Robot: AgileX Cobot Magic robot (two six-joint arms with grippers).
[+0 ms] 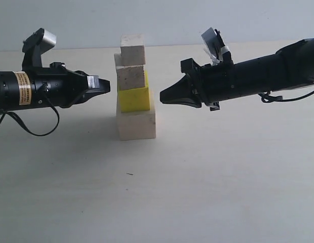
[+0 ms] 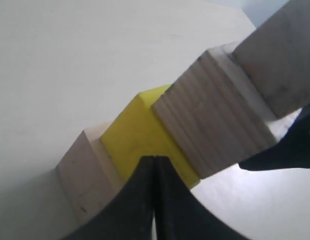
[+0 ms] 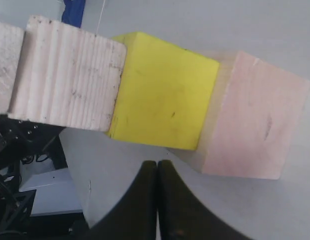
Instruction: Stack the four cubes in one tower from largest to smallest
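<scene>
The tower point(image 1: 130, 78) is standing complete at frame centre, its upper half sitting slightly skewed; nothing is looking left to stack. The large pale wooden cube point(image 1: 137, 125) is bearing the smooth yellow cube point(image 1: 134, 99), then two small grainy wooden cubes point(image 1: 132, 49). The left gripper point(image 1: 106, 86) and right gripper point(image 1: 163, 96) are flanking it, jaws clenched, empty.
</scene>
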